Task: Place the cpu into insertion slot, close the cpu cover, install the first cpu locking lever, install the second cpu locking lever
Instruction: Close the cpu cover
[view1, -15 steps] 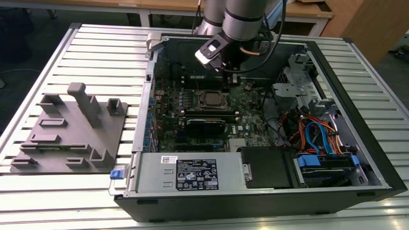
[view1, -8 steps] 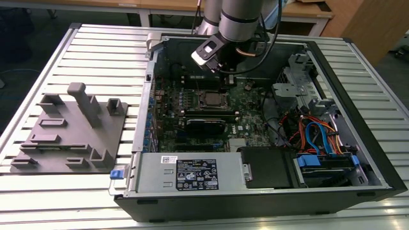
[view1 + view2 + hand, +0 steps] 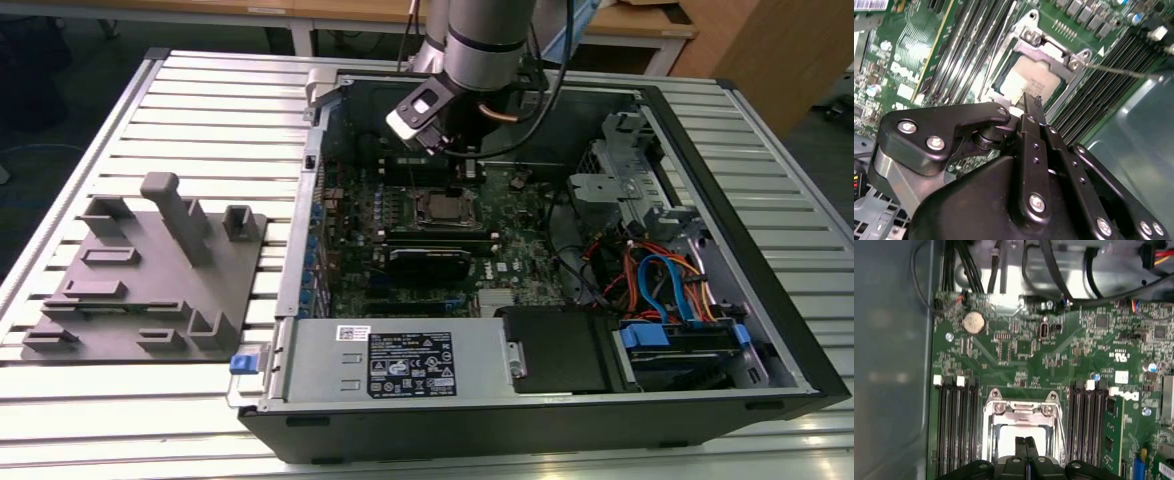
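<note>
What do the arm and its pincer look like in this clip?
The arm is a silver-grey tube with a dark band; black cables run beside it. The pincer is black: flat link bars joined by silver screws, narrowing to two slim fingers.

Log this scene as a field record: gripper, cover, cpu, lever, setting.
gripper: shut, nothing between the fingers, tips over the cpu; contact unclear
cover: down, framing the cpu
cpu: silvery top shows through the cover's window
lever: thin rod jutting across the memory slots; latched or not, cannot tell
setting: open case on a slatted table; grey fixture at the exterior view's left
</note>
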